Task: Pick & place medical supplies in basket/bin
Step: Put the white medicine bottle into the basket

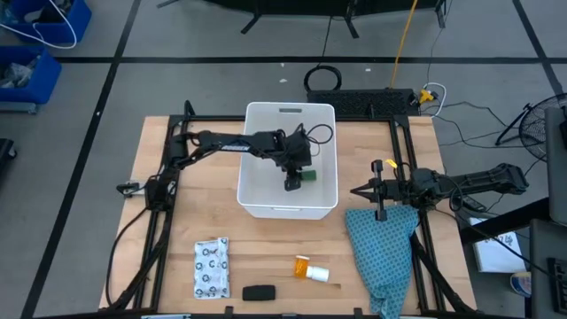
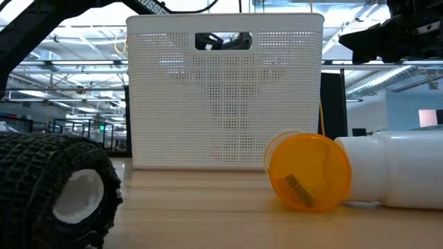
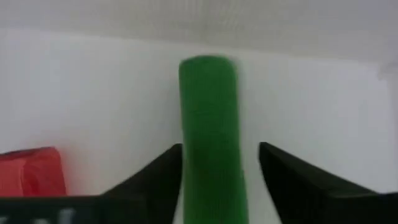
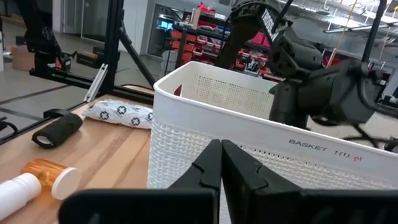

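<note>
L tool (image 3: 214, 180) open astride green oblong (image 3: 209, 124) inside bin (image 1: 266, 199); R tool (image 4: 221, 165) shut.

Both arms are matte black, built of slim tubular links joined by bulkier rounded joint housings. The left arm (image 1: 232, 142) carries a white lettered strip along its forearm link, and a thin black cable loops off its wrist. The right arm (image 1: 469, 182) is equally dark. The fingers (image 3: 292, 183) are black, flat-faced wedges with angular edges.
</note>
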Controlling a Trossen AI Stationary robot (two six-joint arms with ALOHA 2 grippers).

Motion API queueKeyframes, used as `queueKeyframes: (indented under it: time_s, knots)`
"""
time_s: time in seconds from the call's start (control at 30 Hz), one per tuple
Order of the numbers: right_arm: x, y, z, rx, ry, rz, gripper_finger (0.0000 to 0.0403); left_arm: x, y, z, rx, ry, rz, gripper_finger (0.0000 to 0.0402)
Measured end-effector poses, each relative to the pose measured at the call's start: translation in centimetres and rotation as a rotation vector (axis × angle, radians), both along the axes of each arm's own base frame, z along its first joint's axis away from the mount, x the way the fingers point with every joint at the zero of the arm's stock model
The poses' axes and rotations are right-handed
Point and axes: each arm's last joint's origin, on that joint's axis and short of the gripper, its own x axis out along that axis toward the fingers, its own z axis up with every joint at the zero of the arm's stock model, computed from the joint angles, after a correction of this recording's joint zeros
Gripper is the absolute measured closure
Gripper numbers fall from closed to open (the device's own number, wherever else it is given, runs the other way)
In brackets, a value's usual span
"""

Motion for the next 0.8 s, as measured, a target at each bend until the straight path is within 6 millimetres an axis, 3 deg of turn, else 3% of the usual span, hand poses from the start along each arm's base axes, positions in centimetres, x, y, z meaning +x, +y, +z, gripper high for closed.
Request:
queueKeyframes:
  time_s: [0.13,0.27,0.43,0.53,0.6,0.7,0.8]
  knots:
    - [0.0,0.0,0.1,-0.01,-0.006,0.0,0.0403,-0.3,-0.4,2.4,0.039,-0.052,-0.005,0.0095]
    - [0.0,0.0,0.2,-0.009,-0.016,0.0,0.0403,-1.3,-1.2,6.2,0.134,-0.113,-0.014,0.0036]
    - [0.0,0.0,0.1,-0.007,-0.012,0.0,0.0403,-5.0,-3.1,13.1,0.232,-0.184,-0.02,0.0023]
    - [0.0,0.0,0.1,-0.006,-0.011,0.0,0.0403,-8.4,-5.1,17.3,0.27,-0.21,-0.034,0.0063]
    - [0.0,0.0,0.1,-0.002,-0.009,0.0,0.0403,-10.8,-6.5,18.8,0.283,-0.171,-0.039,0.0114]
    - [0.0,0.0,0.1,0.031,-0.005,0.002,0.0403,-13.9,-8.1,19.5,0.263,-0.164,-0.018,0.0218]
    - [0.0,0.0,0.0,0.066,0.0,0.003,0.0403,-16.7,-9.5,18.3,0.221,-0.199,0.001,0.0336]
